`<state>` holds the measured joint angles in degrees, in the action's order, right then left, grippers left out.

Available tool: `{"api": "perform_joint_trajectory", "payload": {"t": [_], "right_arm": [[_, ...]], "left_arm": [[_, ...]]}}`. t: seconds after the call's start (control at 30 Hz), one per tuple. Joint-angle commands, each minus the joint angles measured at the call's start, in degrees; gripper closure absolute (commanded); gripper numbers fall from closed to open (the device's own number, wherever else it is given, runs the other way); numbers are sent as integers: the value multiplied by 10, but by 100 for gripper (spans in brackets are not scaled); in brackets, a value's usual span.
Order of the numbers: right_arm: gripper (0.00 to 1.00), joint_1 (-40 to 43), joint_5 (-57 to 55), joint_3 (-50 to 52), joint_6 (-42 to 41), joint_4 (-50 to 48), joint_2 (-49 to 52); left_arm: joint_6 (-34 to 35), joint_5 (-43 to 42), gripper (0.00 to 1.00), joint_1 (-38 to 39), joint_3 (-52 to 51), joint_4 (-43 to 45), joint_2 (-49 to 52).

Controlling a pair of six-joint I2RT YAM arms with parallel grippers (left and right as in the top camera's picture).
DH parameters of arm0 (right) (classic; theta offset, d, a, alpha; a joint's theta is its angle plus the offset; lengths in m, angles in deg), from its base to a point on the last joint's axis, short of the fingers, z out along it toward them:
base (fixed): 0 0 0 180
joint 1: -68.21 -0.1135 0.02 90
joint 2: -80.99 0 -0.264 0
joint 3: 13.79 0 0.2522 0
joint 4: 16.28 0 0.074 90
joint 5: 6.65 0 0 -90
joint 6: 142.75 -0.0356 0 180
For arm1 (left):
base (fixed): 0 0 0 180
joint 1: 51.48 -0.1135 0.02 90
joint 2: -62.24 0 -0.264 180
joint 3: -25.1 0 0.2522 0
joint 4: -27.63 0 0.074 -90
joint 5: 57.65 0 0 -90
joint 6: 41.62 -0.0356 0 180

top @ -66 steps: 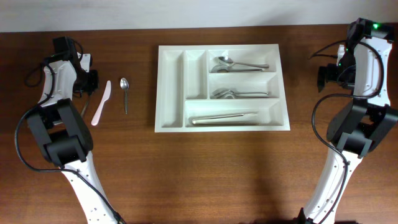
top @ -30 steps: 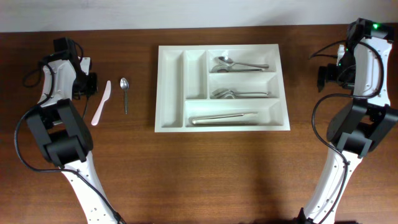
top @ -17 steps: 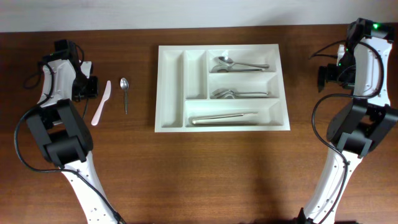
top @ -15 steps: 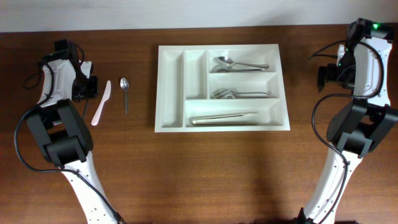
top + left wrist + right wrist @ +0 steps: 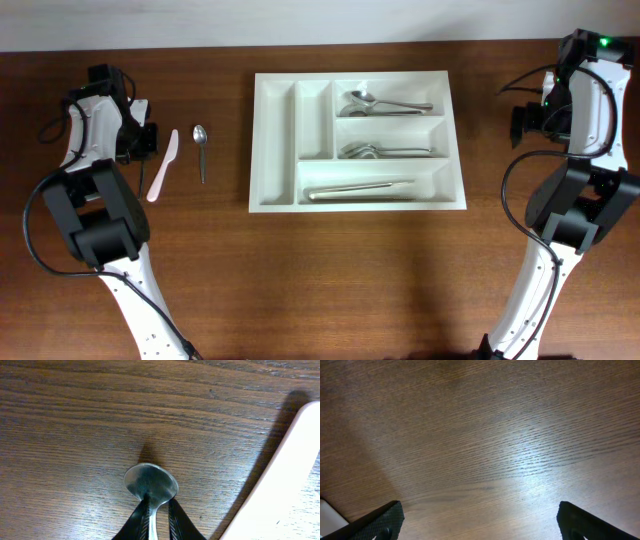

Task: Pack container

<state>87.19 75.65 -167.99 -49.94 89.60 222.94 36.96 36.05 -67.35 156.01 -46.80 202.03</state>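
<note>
As my left gripper clamped the spoon, right gripper agape, I judged a lift toward the container came next.

I'm seeing a brown wooden table. On its left side lies a pink knife, with a metal spoon just beside it, not touching. A second spoon shows close by on the knife's other side.

- left arm and right arm: white shell links, black joint housings
- thin black cable loops beside each arm's lower links
- green LED lit on right arm, upper right of frame
- gripper fingers: matte black
</note>
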Motion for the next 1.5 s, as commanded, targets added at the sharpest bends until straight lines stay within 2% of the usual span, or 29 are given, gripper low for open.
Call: {"api": "perform_joint_trajectory", "payload": {"t": [0.0, 0.23, 0.63, 0.67, 0.7, 0.73, 0.77, 0.9, 1.47], "right_arm": [[1, 2, -5, -1, 0, 0, -24], [1, 2, -5, -1, 0, 0, -24], [1, 2, -5, -1, 0, 0, -24], [1, 2, -5, -1, 0, 0, -24], [1, 2, -5, -1, 0, 0, -24], [1, 2, -5, -1, 0, 0, -24], [1, 2, -5, -1, 0, 0, -24], [1, 2, -5, -1, 0, 0, -24], [1, 2, -5, -1, 0, 0, -24]], "left_arm": [[-5, 6, 85, -4, -7, -3, 24], [-5, 6, 94, -4, -7, -1, 24], [-5, 6, 98, -4, -7, 7, 24], [-5, 6, 94, -4, -7, 7, 24], [-5, 6, 79, -4, -7, 7, 24], [-5, 6, 45, -4, -7, 7, 24], [-5, 6, 41, -4, -7, 9, 24], [-5, 6, 37, -4, -7, 17, 24], [-4, 9, 36, -10, -7, 61, 24]]}}
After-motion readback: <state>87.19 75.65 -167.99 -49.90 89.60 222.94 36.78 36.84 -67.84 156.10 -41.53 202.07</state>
